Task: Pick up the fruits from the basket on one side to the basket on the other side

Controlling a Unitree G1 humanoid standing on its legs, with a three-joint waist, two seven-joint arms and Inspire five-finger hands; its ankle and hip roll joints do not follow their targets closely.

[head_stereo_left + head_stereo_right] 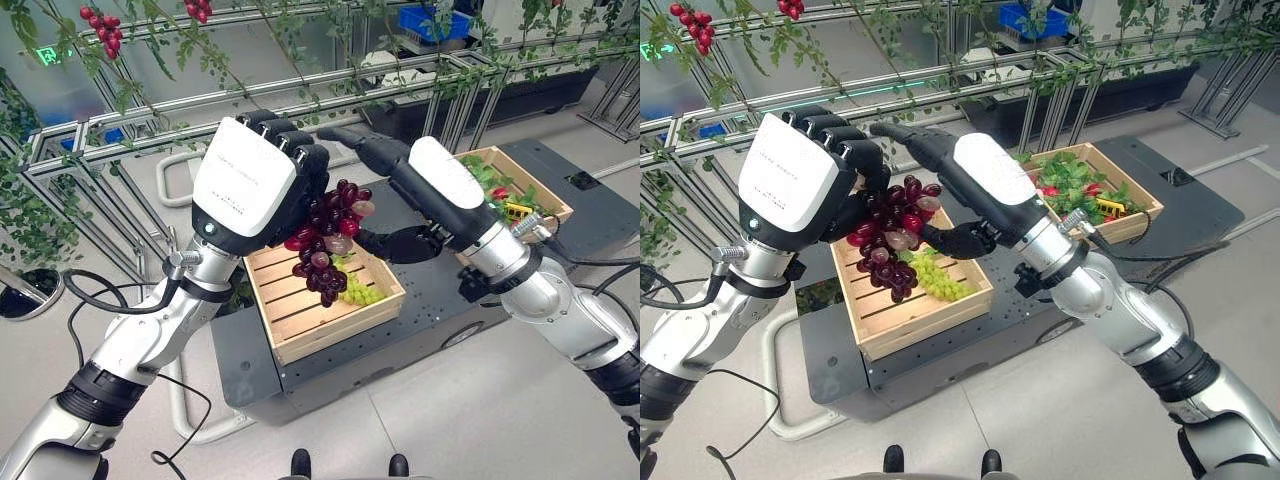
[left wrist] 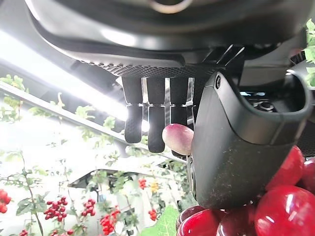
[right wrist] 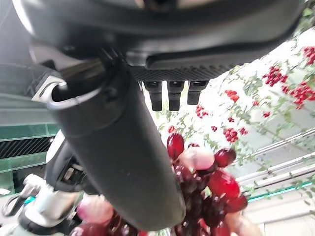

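We see a bunch of red grapes (image 1: 330, 238) hanging in the air above a wooden crate (image 1: 322, 300) that sits on a dark cart (image 1: 250, 370). The left hand (image 1: 262, 170) has its fingers curled round the top of the bunch and carries it. The right hand (image 1: 400, 165) lies alongside, fingers nearly straight over the bunch and thumb reaching under; it grips nothing. Green grapes (image 1: 362, 293) lie in the crate below. A second crate (image 1: 520, 170), holding leaves and other fruit, stands further to the robot's right on the same cart. We judge this to be a handover: the right hand should close on the stem end before the left lets go, or loose grapes may drop.
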